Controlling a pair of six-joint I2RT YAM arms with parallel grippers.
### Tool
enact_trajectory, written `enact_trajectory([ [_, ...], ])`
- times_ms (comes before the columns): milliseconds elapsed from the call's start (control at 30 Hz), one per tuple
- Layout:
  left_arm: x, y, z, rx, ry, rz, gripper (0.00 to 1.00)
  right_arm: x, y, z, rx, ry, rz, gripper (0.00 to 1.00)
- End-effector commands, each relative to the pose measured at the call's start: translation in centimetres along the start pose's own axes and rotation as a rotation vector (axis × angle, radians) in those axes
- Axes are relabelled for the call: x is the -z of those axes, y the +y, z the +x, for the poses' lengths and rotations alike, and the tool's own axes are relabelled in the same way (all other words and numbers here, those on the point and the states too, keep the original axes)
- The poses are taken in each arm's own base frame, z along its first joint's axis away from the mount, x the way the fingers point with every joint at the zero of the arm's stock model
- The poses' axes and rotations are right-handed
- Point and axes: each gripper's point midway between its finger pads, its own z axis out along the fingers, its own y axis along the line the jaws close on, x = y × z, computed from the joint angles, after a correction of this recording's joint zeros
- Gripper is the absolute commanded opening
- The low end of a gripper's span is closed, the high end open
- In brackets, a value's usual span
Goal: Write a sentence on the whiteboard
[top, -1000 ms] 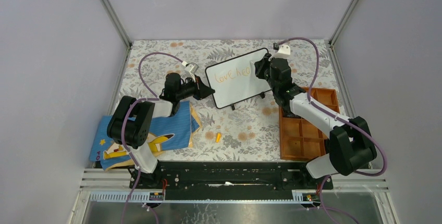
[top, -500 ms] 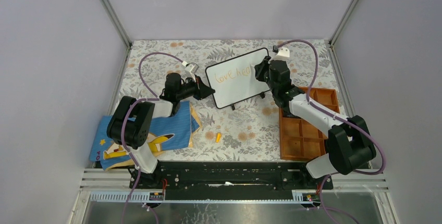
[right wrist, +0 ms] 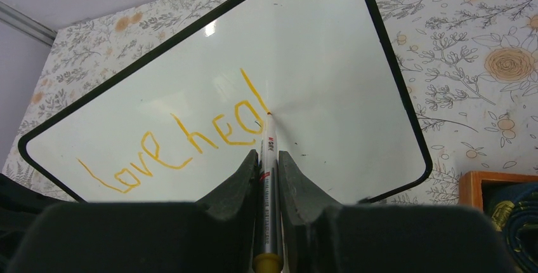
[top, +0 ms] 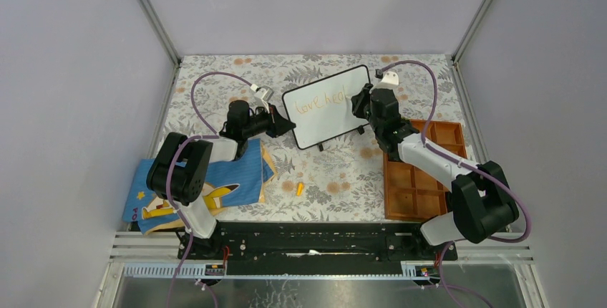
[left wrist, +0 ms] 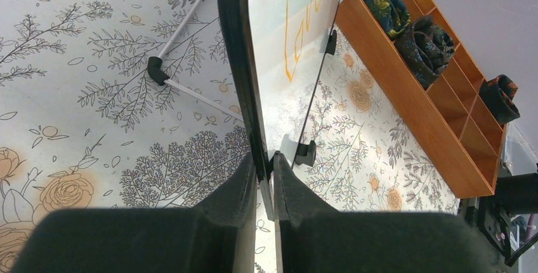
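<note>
The whiteboard [top: 329, 109] stands at the far middle of the surface [top: 215, 79], its left edge pinched by the left end effector [left wrist: 265, 168]. The right end effector [right wrist: 268, 159] grips a marker [right wrist: 269, 184], tip touching the orange sentence [right wrist: 188, 136] at its last letter.

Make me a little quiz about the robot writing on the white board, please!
1. True or false: the right gripper is shut on a slim white marker pen.
2. What does the left gripper pinch? A the edge of the black-framed white rectangular whiteboard; B a spoon; C a banana.
3. Fill in: the orange handwritten words read "love ____".
Key: 1 true; 2 A; 3 heal.
</note>
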Motion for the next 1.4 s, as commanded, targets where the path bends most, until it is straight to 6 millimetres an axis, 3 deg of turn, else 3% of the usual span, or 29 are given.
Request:
enact_trajectory([
  [0,0.1,1.3,2.4,-0.012,0.069,-0.067,0.0,0.6,-0.4,-1.6,-0.019,-0.051,0.018,0.0],
  [367,0.1,1.3,2.3,-0.017,0.067,-0.068,0.0,0.8,-1.0,-1.3,-0.008,-0.048,0.043,0.0],
  [633,0.1,1.3,2.3,-0.019,0.068,-0.071,0.0,2.5,-1.5,-4.2,-0.016,-0.146,0.07,0.0],
  [900,0.1,1.3,2.4,-0.022,0.07,-0.075,0.0,2.4,-0.1,-6.5,-0.05,-0.195,0.026,0.0],
  [1367,0.1,1.5,2.6,-0.026,0.079,-0.08,0.0,1.2,1.3,-6.9,-0.065,-0.196,-0.025,0.0],
])
